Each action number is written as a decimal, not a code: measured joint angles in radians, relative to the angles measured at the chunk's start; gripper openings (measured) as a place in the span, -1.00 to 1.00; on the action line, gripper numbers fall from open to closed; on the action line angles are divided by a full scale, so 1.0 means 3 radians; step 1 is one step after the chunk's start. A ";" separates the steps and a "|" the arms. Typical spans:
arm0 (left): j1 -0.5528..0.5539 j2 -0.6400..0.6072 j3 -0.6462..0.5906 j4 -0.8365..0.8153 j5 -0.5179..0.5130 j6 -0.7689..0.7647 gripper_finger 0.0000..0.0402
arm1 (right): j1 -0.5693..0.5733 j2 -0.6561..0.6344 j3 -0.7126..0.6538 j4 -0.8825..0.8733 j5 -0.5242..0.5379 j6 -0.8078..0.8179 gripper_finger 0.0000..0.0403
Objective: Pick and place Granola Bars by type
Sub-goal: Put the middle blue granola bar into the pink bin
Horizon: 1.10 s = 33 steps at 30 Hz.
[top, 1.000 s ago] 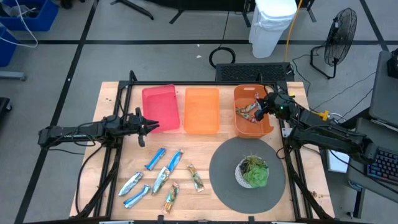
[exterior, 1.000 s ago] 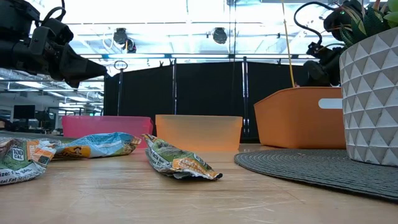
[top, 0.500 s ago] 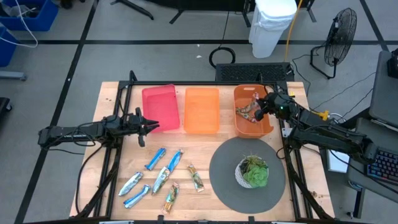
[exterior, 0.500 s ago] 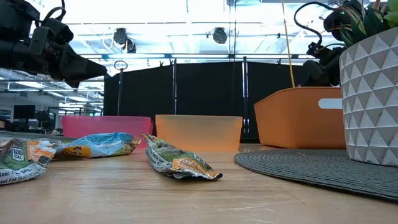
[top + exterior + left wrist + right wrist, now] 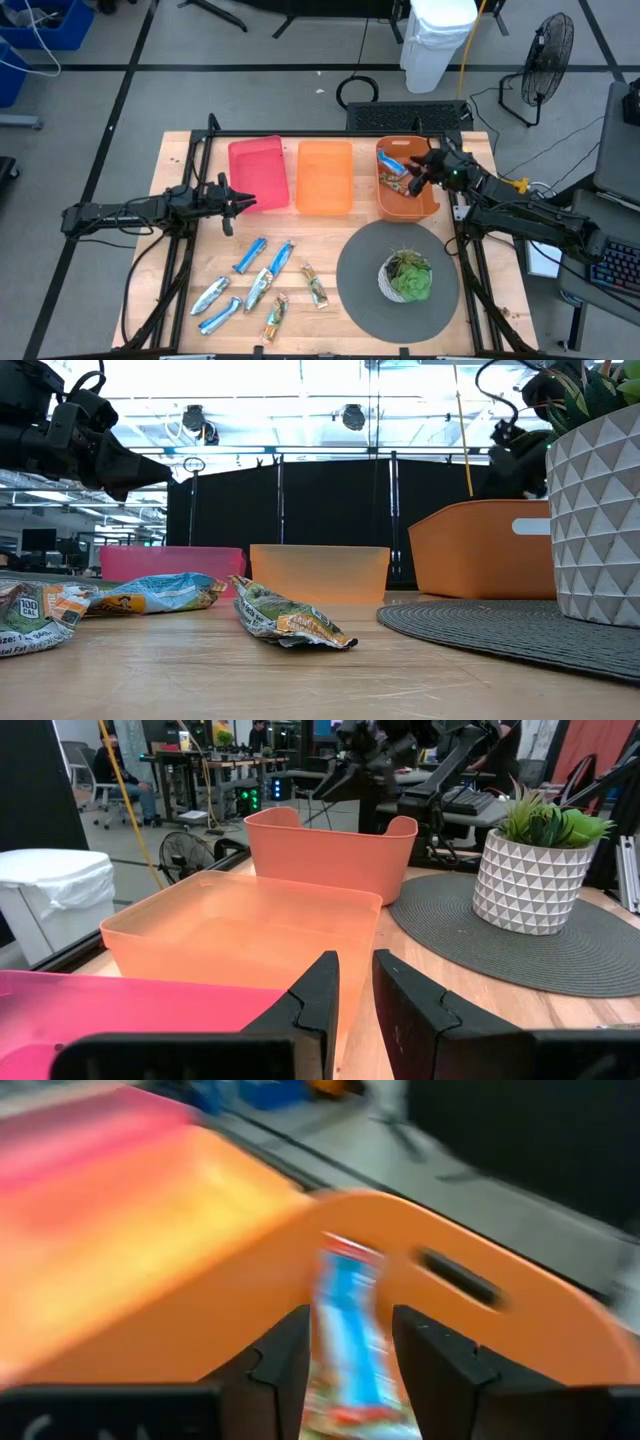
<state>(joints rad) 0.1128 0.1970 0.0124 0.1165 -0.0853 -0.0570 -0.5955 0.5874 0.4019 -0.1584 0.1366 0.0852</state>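
Note:
My right gripper [image 5: 420,173] hangs open over the dark orange bin [image 5: 432,205] at the far right. A blue granola bar [image 5: 350,1325] shows blurred between its fingers, in the bin's mouth, and seems apart from both. In the high view the bar [image 5: 394,165] is inside the bin, among other bars. My left gripper [image 5: 230,200] hovers by the near edge of the pink bin [image 5: 258,173], fingers a little apart with nothing between them [image 5: 357,995]. Several more granola bars [image 5: 262,288], blue and green-gold, lie flat on the wood at the near left.
A pale orange bin [image 5: 325,177] stands between the pink and dark orange ones. A white potted plant [image 5: 407,277] stands on a round grey mat [image 5: 360,270] at the near right. One green-gold bar [image 5: 290,622] lies nearest the table's front.
My right gripper has let go of the bar it held over the dark orange bin. The bar has come away from the fingers and dropped into the bin, its blue side now showing. The left arm has kept still.

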 joint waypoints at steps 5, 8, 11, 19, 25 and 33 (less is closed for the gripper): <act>0.0000 0.0000 0.0000 -0.0001 0.0000 0.0000 -0.64 | 0.0080 0.0001 -0.0040 0.0447 -0.0881 0.0028 -0.33; 0.0000 0.0000 0.0000 -0.0001 0.0000 0.0000 -0.64 | 0.0179 0.0002 -0.0226 0.0980 -0.1364 0.0106 -0.36; 0.0001 0.0000 0.0000 -0.0001 0.0000 0.0000 -0.64 | 0.0293 0.0002 -0.0471 0.1630 -0.1720 0.0206 -0.36; 0.0000 0.0000 0.0000 -0.0001 0.0000 0.0000 -0.64 | 0.0592 -0.0031 -0.0798 0.2497 -0.2282 0.0462 -0.36; 0.0001 0.0000 0.0000 -0.0001 0.0000 0.0000 -0.64 | 0.0772 -0.0075 -0.0799 0.2448 -0.2382 0.0155 -0.37; 0.0000 0.0000 0.0000 0.0053 0.0000 -0.0003 -0.64 | 0.0872 -0.0060 -0.1197 0.2983 -0.1884 -0.0003 -0.37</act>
<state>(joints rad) 0.1128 0.1970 0.0124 0.1324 -0.0853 -0.0578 -0.3340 0.5693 0.0428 0.7365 -0.4287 0.0841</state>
